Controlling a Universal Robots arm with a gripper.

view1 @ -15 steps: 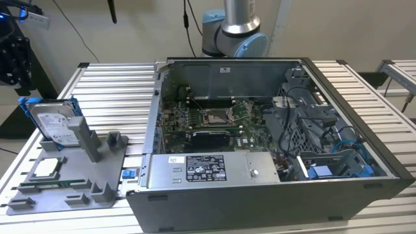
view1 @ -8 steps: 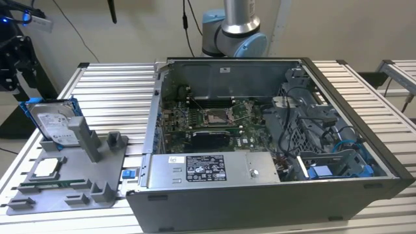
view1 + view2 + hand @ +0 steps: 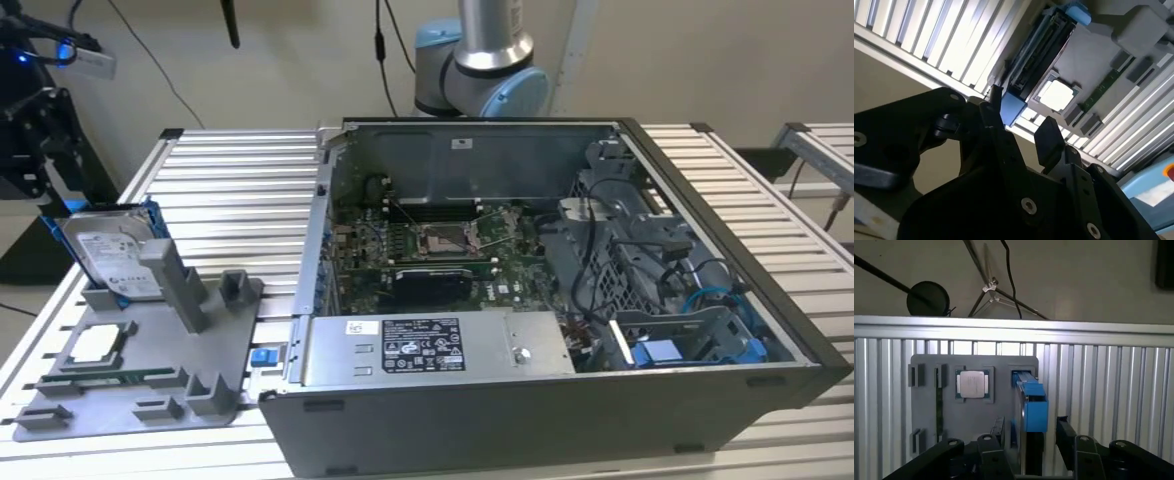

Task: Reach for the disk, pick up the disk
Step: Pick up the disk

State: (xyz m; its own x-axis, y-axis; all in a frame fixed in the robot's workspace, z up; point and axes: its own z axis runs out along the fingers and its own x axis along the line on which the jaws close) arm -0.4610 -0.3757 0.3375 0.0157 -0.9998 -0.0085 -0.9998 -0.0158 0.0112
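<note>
gripper [image 3: 1030, 429] spread wide, holding nothing | disk [image 3: 1034, 407] on edge at my 12 o'clock, jaws flanking at 9 and 3 | long axis 12-6 | probably no contact

The claw [image 3: 1030, 424] hangs with its two black fingers [image 3: 1065, 432] spread wide apart.

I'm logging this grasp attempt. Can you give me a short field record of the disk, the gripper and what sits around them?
disk: standing on edge in a slot of the grey tray
gripper: lined up with the disk, jaws open, one to each side of its blue-framed edge
chip: flat in a tray recess beside the disk
computer case: open, on the slatted table, to the exterior view's right of the tray
pickup: not yet done
</note>
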